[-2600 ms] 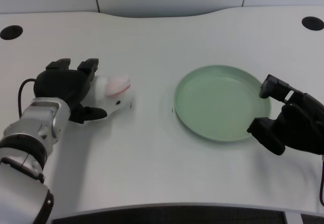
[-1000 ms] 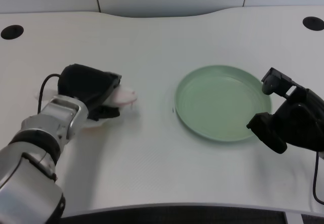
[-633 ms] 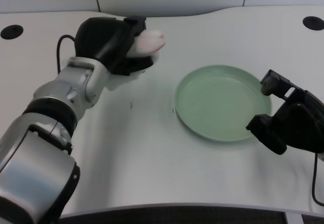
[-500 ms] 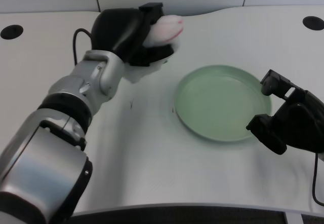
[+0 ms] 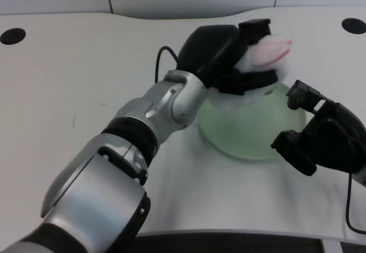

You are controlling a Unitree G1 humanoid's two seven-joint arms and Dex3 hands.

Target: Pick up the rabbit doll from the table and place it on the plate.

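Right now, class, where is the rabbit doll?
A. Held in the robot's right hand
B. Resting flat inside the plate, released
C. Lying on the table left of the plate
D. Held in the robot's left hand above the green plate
D: the left hand grips the rabbit doll above the far part of the green plate.

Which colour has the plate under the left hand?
The plate is pale green, as the head view, the only view, shows.
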